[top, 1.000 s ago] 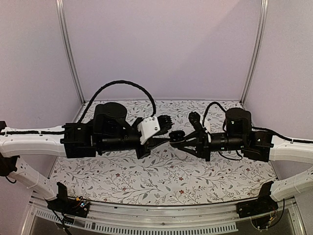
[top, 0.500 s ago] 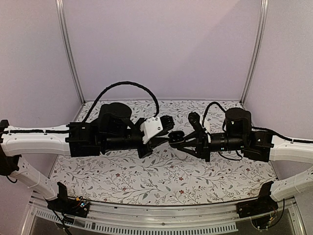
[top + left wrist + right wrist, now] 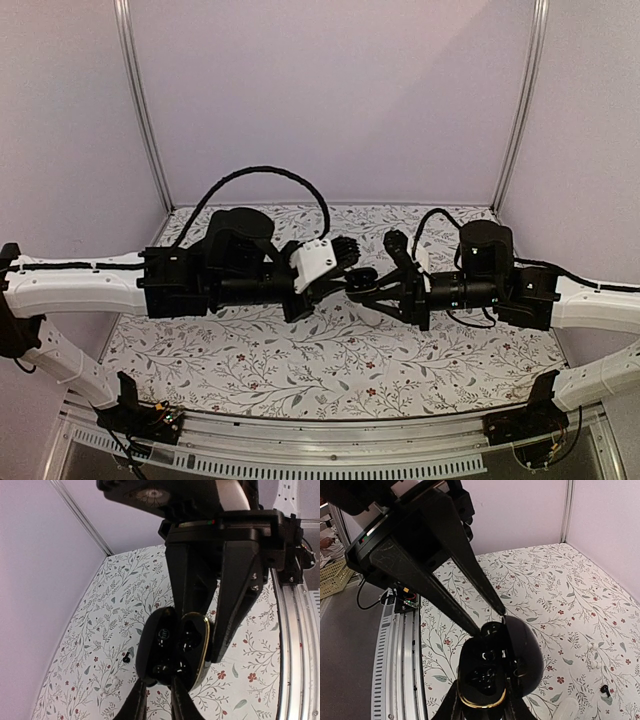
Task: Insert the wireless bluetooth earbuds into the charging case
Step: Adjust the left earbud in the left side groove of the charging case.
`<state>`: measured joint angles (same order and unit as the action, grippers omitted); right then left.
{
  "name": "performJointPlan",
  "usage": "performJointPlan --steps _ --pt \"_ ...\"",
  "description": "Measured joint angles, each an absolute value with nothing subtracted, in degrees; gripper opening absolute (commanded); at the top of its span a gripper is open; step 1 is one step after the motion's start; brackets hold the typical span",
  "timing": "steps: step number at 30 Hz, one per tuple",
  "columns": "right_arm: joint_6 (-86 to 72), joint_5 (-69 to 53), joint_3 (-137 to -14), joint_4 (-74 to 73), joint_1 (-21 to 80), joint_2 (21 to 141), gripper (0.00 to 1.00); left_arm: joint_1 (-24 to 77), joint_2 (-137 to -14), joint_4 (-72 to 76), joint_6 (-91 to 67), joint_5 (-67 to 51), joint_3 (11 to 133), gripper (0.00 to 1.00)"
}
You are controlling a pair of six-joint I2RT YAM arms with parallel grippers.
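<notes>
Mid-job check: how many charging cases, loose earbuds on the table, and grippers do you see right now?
charging cases: 2
earbuds lying loose on the table: 3
grippers: 2, the left gripper and the right gripper
Total: 7
</notes>
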<state>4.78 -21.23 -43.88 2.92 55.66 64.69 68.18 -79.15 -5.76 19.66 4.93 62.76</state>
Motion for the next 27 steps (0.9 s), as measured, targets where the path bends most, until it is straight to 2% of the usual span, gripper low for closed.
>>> performJointPlan --steps 18,27 --pt "3.9 -20.2 -43.9 1.7 55.9 65.0 0.0 69.0 -80.3 -7.2 21.8 5.9 63.5 0.18" --pt "3.0 -20.3 -43.9 2.0 56.0 65.0 0.0 69.8 -80.3 -7.1 23.0 8.8 63.5 0.22"
